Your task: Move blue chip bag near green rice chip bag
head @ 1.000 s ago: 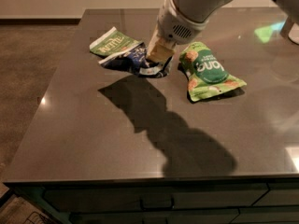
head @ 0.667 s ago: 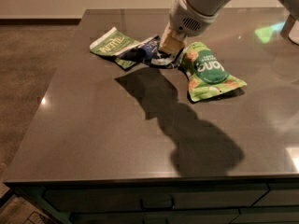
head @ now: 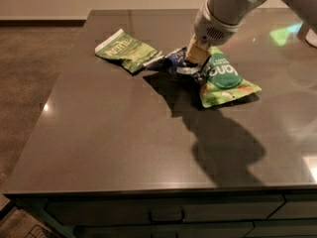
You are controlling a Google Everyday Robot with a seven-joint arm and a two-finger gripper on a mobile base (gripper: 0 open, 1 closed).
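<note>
The blue chip bag (head: pixel 174 62) lies crumpled on the dark counter (head: pixel 109 133), between an olive-green Kettle bag (head: pixel 126 48) on its left and the green rice chip bag (head: pixel 224 78) on its right. Its right end touches the green rice chip bag's left edge. My gripper (head: pixel 196 54) comes down from the upper right and is opening at the blue bag's right end, right at the green rice chip bag's upper left corner. The arm hides part of both bags.
The arm's shadow falls across the counter toward the front right. A white object (head: pixel 311 33) sits at the far right edge. The counter's left edge drops to the floor (head: pixel 34 83), and drawers run under the front edge.
My gripper has moved right and slightly back, dragging the blue chip bag from beside the olive bag to against the green rice chip bag. Both green bags stayed put.
</note>
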